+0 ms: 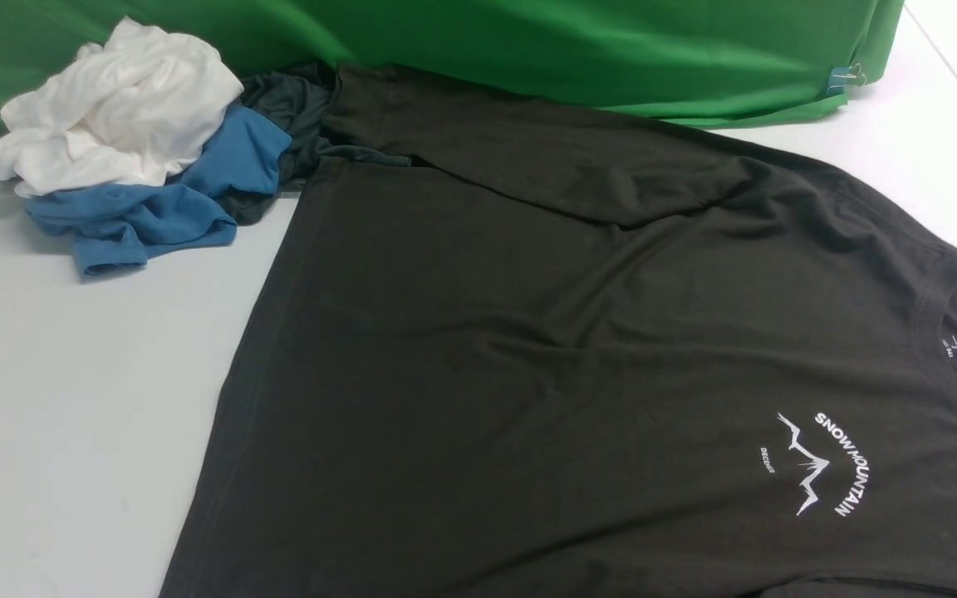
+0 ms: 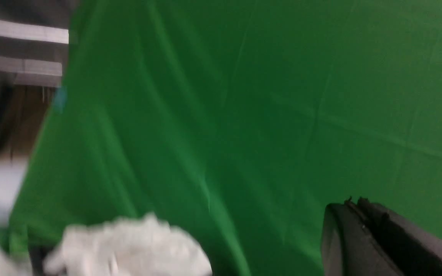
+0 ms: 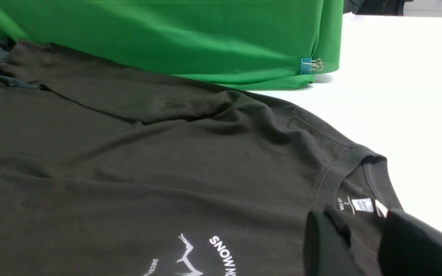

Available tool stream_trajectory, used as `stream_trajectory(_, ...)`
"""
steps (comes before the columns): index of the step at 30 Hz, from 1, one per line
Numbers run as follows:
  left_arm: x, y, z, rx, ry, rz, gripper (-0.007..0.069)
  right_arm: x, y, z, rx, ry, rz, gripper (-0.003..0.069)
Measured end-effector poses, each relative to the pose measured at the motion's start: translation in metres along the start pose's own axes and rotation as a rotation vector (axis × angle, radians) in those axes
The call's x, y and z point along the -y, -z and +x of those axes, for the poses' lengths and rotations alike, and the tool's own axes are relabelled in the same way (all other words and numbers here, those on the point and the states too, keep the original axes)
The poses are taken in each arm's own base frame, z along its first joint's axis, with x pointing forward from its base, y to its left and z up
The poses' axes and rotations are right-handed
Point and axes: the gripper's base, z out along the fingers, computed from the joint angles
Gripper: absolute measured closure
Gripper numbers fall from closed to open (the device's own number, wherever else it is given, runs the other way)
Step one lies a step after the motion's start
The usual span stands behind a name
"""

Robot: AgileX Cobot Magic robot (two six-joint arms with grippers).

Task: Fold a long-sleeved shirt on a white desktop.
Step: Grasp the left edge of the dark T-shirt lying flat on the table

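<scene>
A large black-brown knit long-sleeved shirt lies spread flat, chest up, over the middle and right of the smooth white bench. Its neckline is at the right and its hem toward the left. Its far sleeve lies along the far edge of the body, pointing left. A crumpled white garment, a blue garment and a charcoal garment are heaped at the far left, before the green cloth backdrop. The left fingers are pressed together, holding nothing. The right fingers stand apart high above the bench, well away from the white neck label.
</scene>
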Motion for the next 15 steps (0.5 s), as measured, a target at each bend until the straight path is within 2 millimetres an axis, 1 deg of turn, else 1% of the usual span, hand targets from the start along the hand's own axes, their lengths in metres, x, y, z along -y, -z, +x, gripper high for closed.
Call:
stream_trajectory(2,0.001,0.0,0.001,-0.006,0.044,0.014,0.0605,0.0,0.0,0.0,0.0,0.0,0.0,0.0418)
stream_trajectory(4,0.004,0.0,0.002,-0.022,0.172,0.044,0.0605,0.0,0.0,0.0,0.0,0.0,0.0,0.0418)
stream_trajectory(6,0.009,0.0,0.003,-0.049,0.216,0.095,0.0605,0.0,0.0,0.0,0.0,0.0,0.0,0.0418)
stream_trajectory(9,0.022,-0.005,-0.002,-0.117,0.145,0.19,0.0605,0.0,0.0,0.0,0.0,0.0,0.0,0.0418)
stream_trajectory(11,0.033,-0.015,-0.008,-0.187,0.057,0.26,0.0605,0.0,0.0,0.0,0.0,0.0,0.0,0.0418)
stream_trajectory(12,0.034,-0.016,-0.008,-0.196,0.051,0.264,0.0605,0.0,0.0,0.0,0.0,0.0,0.0,0.0418)
stream_trajectory(15,0.046,-0.038,-0.005,-0.361,-0.058,0.344,0.0605,0.0,0.0,0.0,0.0,0.0,0.0,0.0418)
